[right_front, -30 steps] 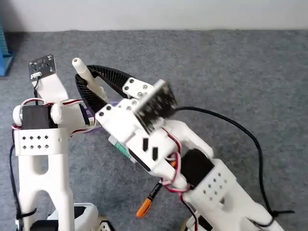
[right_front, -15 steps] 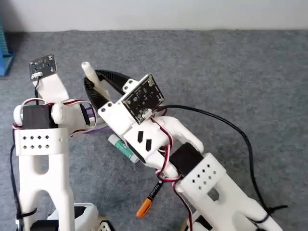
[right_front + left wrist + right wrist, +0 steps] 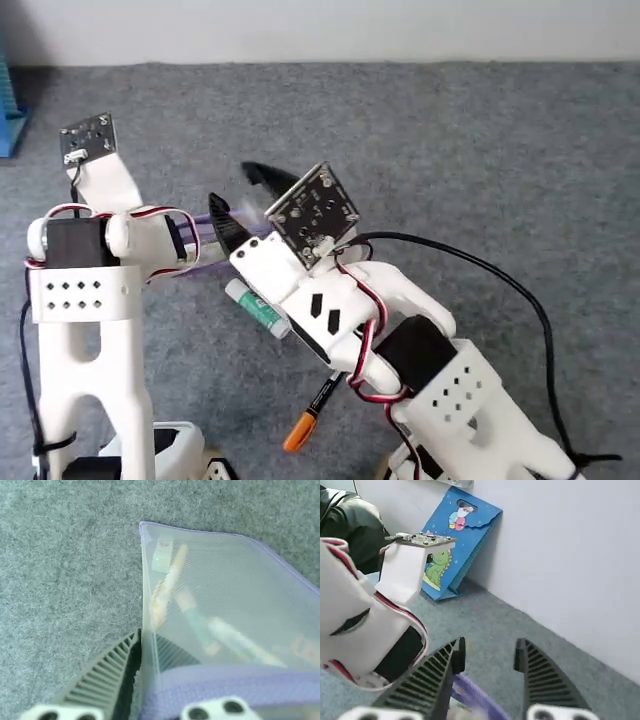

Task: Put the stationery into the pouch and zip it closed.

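Grey carpet (image 3: pixel 480 150), high view: my right pincer (image 3: pixel 233 190) is hanging half-spread; glue stick (image 3: pixel 258 305) lying at its six o'clock, orange-tipped pen (image 3: pixel 310 412) beyond. Left wrist: my left pincer (image 3: pixel 142 655) is clamping the mesh pouch (image 3: pixel 225 595) by its edge. Right wrist: fingers (image 3: pixel 427 680) standing apart.

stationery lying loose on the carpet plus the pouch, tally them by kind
glue stick: 1
orange-capped marker: 1
mesh pouch: 1
total: 3
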`<state>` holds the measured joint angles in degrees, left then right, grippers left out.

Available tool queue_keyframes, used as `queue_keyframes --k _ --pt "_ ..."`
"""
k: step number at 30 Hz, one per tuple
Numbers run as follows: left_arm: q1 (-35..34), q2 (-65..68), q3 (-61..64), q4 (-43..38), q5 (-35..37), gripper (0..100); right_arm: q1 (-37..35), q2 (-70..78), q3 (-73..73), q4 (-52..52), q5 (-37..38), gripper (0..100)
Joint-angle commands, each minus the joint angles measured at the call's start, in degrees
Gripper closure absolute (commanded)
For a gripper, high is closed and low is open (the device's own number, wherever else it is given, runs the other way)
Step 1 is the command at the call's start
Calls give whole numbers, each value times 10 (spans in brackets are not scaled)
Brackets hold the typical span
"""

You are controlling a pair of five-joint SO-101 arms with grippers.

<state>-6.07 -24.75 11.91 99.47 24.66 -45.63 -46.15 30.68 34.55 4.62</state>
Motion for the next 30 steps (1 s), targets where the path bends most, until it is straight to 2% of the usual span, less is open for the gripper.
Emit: queue_keyframes --k 1,5,12,18,25,30 --pt "0 18 -5 10 5 987 7 -30 -28 50 -25 786" --pt "0 16 -5 10 5 987 32 -43 -79 145 -78 820" --pt "0 14 -5 10 5 987 132 -44 -132 392 -226 851" --pt "0 14 -5 10 5 987 141 -37 -130 570 -290 850" --pt "-4 13 -5 10 5 987 140 -37 -26 655 -301 851" --pt "-63 13 -5 10 5 987 135 -37 76 634 -335 851"
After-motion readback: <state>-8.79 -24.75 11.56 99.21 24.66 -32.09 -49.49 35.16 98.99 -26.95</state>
